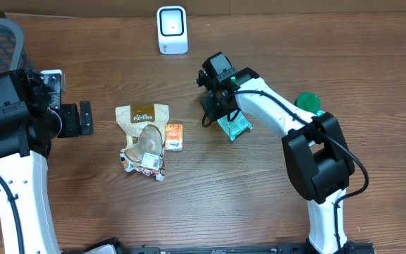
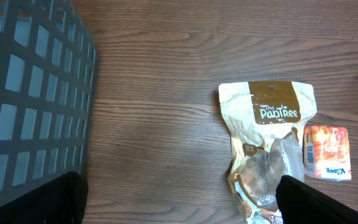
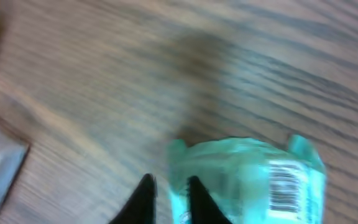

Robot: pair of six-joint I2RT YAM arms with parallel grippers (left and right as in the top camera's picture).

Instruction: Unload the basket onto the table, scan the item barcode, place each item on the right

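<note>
Right gripper (image 3: pixel 171 200) is on the teal packet (image 1: pixel 234 127), fingers drawn in narrow, and the wrist view shows the packet's near edge under the two dark fingertips (image 3: pixel 143 198), not pinched. That view is blurred, so I can't tell whether the packet is clear of the table (image 1: pixel 344 49) or resting on it.

The packet sits below and to the right of the white scanner (image 1: pixel 171 29), well apart from it. Its long axis runs on a diagonal. The end under the fingertips is the one nearer the scanner, and the free end points down and away to the right. From the wrist camera the packet stretches out sideways from the fingers, and the barcode (image 3: pixel 284 184) is on the far end, away from the fingertips, with its printed face turned up to the camera rather than to the scanner.

The left gripper (image 1: pixel 83 118) hangs far down-left of the scanner, fingers spread as wide as they go, nothing between them but bare wood. Just to its scanner side lies the PanTree pouch (image 2: pixel 269 143), label end toward the scanner, with a small orange packet (image 2: pixel 328 152) just beside it. A dark mesh basket (image 2: pixel 23 93) sits at the left edge. A green round thing (image 1: pixel 307 102) lies beyond the teal packet, farther right of the scanner.
</note>
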